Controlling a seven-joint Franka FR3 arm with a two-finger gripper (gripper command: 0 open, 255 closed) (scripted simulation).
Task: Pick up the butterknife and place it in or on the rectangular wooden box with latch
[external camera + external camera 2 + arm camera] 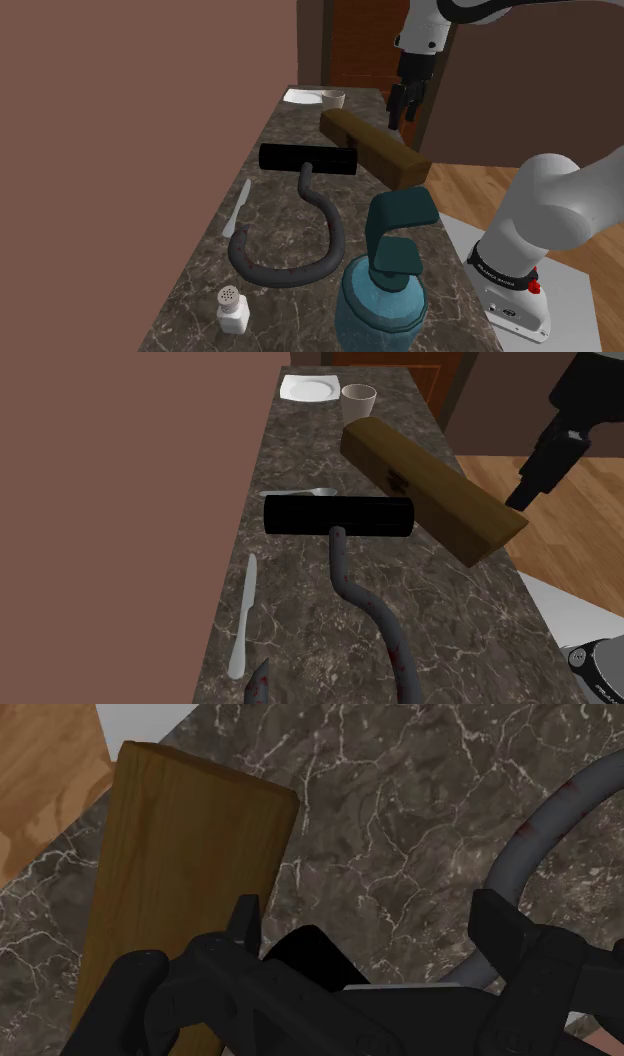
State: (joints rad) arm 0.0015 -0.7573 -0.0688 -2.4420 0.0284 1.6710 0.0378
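One wide, empty gripper hovers above the wooden box; we should centre across the butterknife beyond it.

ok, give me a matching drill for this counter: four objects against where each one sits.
Things:
1 butterknife
2 wooden box
3 salt shaker
4 plate

Places:
a) counter's far end, beside the cup
b) near end, next to the blue dispenser
c) flat along the edge by the brown wall
d) along the edge by the wood floor

Pairs: 1-c; 2-d; 3-b; 4-a
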